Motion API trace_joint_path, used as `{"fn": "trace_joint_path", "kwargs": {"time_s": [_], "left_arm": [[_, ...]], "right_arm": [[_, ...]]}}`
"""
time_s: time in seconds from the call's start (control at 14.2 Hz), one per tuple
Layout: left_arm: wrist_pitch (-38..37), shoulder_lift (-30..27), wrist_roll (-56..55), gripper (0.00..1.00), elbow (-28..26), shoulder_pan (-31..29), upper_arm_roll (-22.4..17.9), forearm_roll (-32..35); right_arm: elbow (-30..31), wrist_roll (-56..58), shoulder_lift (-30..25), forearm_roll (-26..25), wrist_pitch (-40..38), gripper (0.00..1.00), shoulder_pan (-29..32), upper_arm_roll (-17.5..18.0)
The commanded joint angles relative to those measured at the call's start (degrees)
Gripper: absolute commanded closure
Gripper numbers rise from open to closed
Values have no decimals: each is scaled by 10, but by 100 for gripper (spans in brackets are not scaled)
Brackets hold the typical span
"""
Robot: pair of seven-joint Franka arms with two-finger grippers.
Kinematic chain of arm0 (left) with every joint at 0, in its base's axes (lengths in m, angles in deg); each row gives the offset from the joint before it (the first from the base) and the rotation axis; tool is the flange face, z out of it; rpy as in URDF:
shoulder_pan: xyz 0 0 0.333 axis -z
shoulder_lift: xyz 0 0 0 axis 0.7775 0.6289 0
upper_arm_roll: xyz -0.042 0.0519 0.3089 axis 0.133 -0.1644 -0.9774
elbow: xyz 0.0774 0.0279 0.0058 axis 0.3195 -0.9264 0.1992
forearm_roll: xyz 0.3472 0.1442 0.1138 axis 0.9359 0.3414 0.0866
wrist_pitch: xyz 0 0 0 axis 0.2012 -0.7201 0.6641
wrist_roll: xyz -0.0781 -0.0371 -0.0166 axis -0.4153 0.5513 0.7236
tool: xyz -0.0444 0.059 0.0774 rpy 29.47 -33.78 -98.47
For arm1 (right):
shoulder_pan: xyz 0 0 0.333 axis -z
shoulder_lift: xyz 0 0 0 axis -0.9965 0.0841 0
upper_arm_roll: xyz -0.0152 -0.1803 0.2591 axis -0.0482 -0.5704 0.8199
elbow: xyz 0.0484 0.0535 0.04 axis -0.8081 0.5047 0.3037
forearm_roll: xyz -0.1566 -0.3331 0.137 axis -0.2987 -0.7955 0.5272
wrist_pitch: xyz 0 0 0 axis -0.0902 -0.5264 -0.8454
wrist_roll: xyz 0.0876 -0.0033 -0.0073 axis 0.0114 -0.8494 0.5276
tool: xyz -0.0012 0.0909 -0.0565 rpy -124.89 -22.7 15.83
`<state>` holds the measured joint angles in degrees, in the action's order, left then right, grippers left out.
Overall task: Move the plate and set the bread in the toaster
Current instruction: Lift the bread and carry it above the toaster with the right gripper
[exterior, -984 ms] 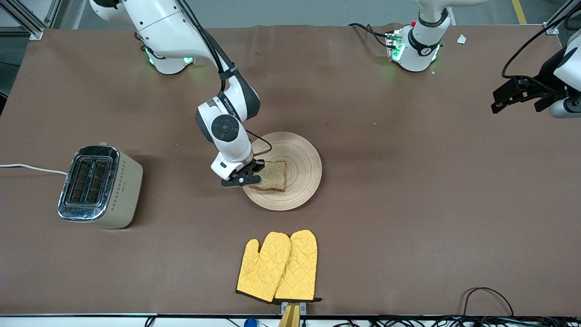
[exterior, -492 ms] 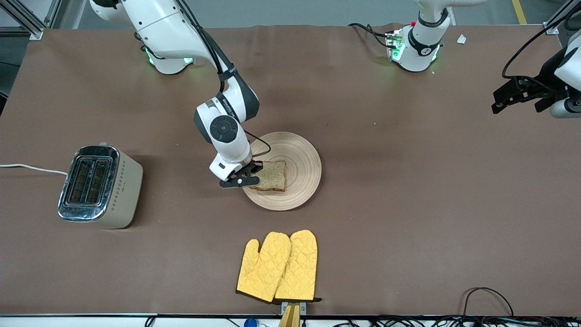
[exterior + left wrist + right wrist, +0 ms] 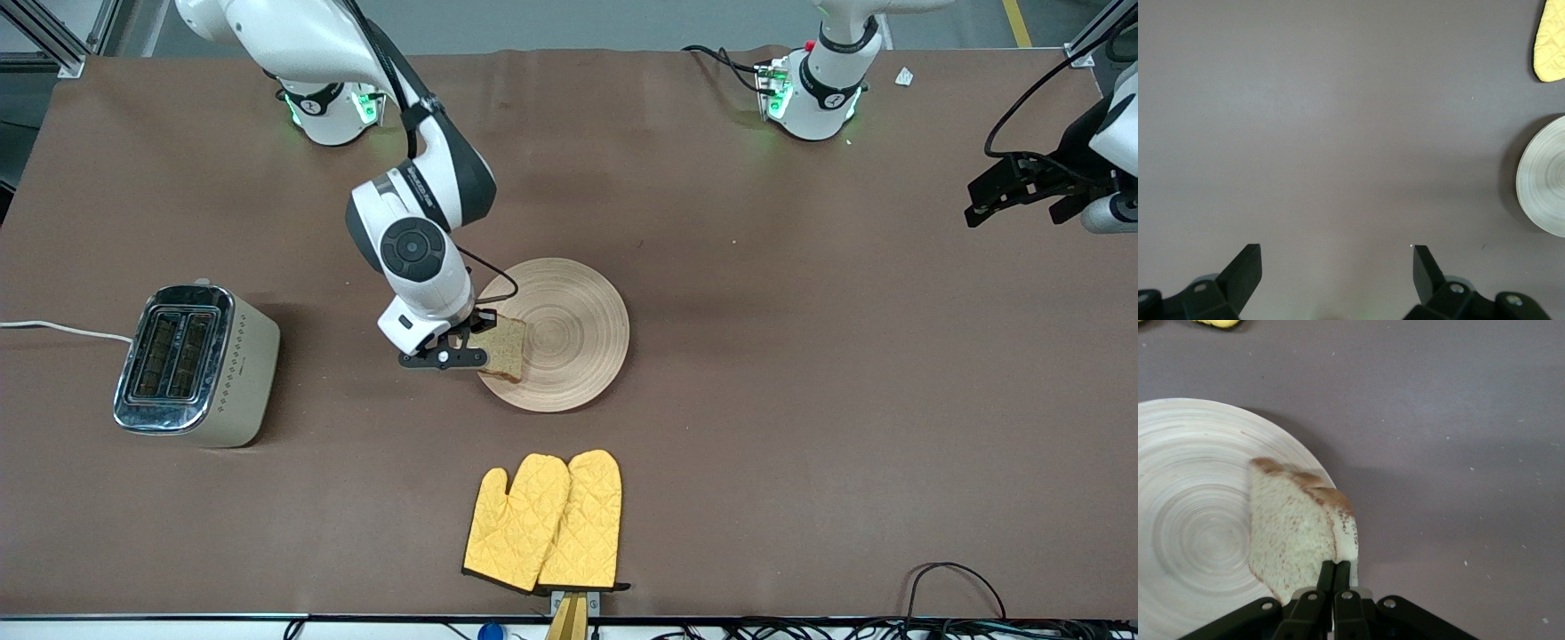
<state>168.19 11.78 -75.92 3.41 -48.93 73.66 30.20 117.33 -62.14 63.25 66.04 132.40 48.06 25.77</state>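
My right gripper is shut on one edge of the bread, a light brown slice with a darker crust. It holds the slice tilted up on edge over the rim of the plate toward the right arm's end. In the right wrist view the fingers pinch the bread above the plate. The cream toaster with its chrome top stands toward the right arm's end of the table. My left gripper is open and empty, up in the air at the left arm's end, and waits; its fingers are wide apart in the left wrist view.
A pair of yellow oven mitts lies nearer to the front camera than the plate. The toaster's white cord runs off the table's edge. Cables lie along the front edge.
My right gripper has lifted the bread off the plate's middle, tilted it on edge and carried it a little toward the toaster. The left arm has barely moved.
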Motion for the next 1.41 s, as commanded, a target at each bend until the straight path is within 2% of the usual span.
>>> {"fn": "trace_joint_path", "kwargs": {"time_s": [0.0, 0.14, 0.35, 0.49, 0.63, 0.7, 0.91, 1.05, 1.2, 1.34], "left_arm": [[10, -5, 6, 0, -6, 2, -4, -3], [9, -5, 6, 0, -6, 1, -4, -3], [10, -6, 7, 0, -5, -1, -4, -5], [10, -5, 7, 0, -6, -2, -3, -6], [10, -5, 7, 0, -6, -18, 12, -7], [10, -5, 7, 0, -6, -30, 23, -6], [10, -5, 7, 0, -6, -31, 25, -7], [10, -6, 7, 0, -6, -31, 26, -6], [9, -6, 7, 0, -6, -31, 25, -6], [6, -7, 8, 0, -6, -31, 25, -6]], "right_arm": [[-34, -25, -6, -57, -89, 100, 3, 3], [-37, -29, -28, -106, -145, 100, 5, 2], [-75, -18, -53, -125, -225, 100, 4, -38], [-116, 23, -53, -184, -284, 100, 4, -38], [-132, 52, -53, -229, -313, 100, 3, -39], [-140, 52, -53, -250, -325, 100, 2, -40], [-143, 52, -49, -352, -335, 100, -2, -38], [-141, 48, -43, -393, -347, 100, 2, -38], [-139, 53, -42, -419, -352, 100, 18, -41], [-136, 74, -42, -416, -353, 100, 49, -40]]}}
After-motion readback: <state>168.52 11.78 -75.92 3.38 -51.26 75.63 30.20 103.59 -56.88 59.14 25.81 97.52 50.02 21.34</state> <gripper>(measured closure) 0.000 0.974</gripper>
